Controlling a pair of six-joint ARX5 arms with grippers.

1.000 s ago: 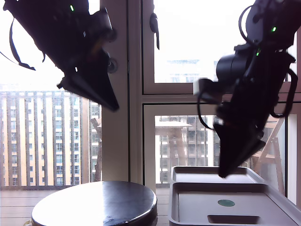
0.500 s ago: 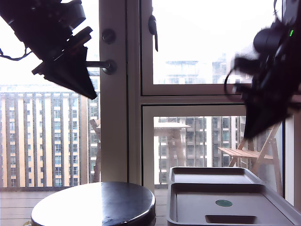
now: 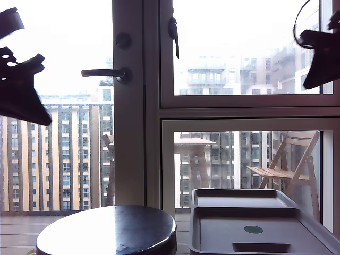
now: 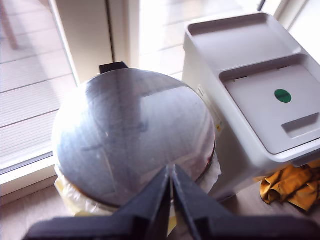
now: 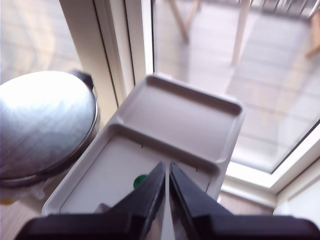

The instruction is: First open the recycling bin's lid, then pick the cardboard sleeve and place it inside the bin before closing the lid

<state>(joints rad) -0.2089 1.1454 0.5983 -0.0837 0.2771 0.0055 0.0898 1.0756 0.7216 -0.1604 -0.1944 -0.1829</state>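
Note:
The grey recycling bin stands at the exterior view's lower right. Its lid lies flat and closed, green dot showing. The first wrist view has the bin, the lid and the dot. My first gripper is shut on nothing, high above the round dark top. My second gripper is shut and empty, high over the bin and lid. No cardboard sleeve is in view. One arm shows as a silhouette at the exterior view's left edge, another arm at its upper right.
The round dark top sits close beside the bin, with a plastic liner bulging under it. A yellow cloth lies on the floor by the bin. A window frame and door handle stand behind.
Both arms have swung apart: one toward the exterior view's left edge, the other up to its upper right. The bin and lid have not moved.

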